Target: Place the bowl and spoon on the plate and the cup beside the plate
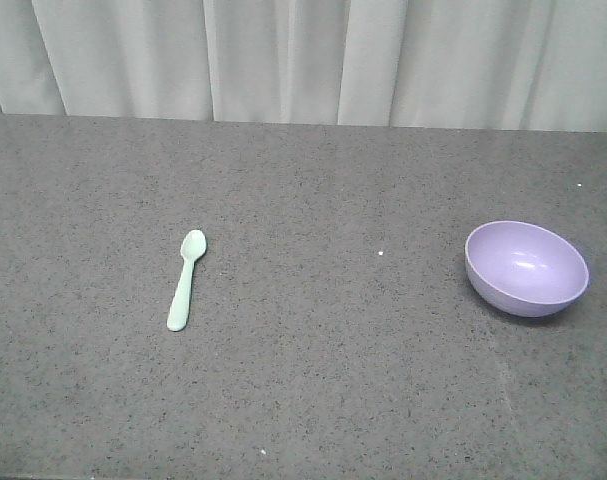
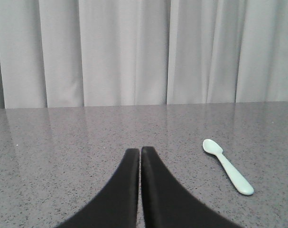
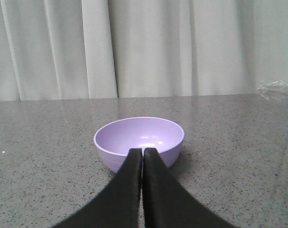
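The lavender bowl (image 1: pixel 527 268) stands upright at the right of the grey table, empty. In the right wrist view the bowl (image 3: pixel 139 137) sits straight ahead of my right gripper (image 3: pixel 142 151), whose black fingers are shut with nothing between them. The mint-green spoon (image 1: pixel 186 279) lies flat left of centre, head pointing away. In the left wrist view the spoon (image 2: pixel 227 166) lies to the right of my left gripper (image 2: pixel 140 150), which is shut and empty. Neither gripper shows in the front view. The plate and the cup are out of view.
The speckled grey table (image 1: pixel 333 380) ends at the back against a pale curtain (image 1: pixel 303 55). A crumpled bit of clear plastic (image 3: pixel 276 89) lies at the table's far right edge in the right wrist view.
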{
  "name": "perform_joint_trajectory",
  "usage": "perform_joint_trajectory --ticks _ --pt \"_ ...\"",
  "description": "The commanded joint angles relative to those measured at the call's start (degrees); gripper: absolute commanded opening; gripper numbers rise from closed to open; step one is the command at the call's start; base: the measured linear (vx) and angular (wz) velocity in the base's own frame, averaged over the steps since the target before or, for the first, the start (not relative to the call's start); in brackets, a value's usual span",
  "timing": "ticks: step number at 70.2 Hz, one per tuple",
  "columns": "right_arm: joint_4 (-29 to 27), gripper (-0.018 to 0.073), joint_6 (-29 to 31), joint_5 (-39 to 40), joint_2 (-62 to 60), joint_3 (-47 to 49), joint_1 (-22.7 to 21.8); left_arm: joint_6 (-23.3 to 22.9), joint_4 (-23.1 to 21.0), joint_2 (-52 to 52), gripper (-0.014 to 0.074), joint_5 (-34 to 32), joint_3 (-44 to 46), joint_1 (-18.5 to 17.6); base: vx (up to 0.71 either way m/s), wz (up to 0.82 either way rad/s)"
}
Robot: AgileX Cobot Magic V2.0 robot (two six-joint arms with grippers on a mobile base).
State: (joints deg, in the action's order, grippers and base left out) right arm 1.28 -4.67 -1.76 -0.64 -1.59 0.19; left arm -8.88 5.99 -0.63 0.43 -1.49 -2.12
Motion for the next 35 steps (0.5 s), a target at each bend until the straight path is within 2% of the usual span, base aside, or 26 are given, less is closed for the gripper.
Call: perform_joint_trajectory --ticks 1,10,18,25,35 --pt "0.03 -0.0006 -0.03 5.33 -0.58 -0.21 0.03 0.08 -0.18 -0.78 -0.0006 -4.56 0.48 0.12 0.00 0.00" --pt "0.03 -0.0006 -0.03 6.33 -0.58 0.75 0.03 0.01 -0.24 -0.78 -0.0006 -5.04 1.72 0.12 0.00 0.00" --pt "0.36 -0.0006 0.26 3.58 0.50 5.40 0.03 -0.42 -0.24 -0.11 -0.0006 -1.84 7.27 0.12 0.00 0.00" --pt "0.34 -0.0006 0.20 -3.02 4.27 12.68 0.03 -0.42 -0.24 3.59 -0.0006 3.42 15.11 0.12 0.00 0.00" --pt "0.66 -0.0006 0.20 -17.67 12.90 27.25 0.03 -0.42 -0.24 14.26 -0.0006 16.45 29.09 0.12 0.00 0.00"
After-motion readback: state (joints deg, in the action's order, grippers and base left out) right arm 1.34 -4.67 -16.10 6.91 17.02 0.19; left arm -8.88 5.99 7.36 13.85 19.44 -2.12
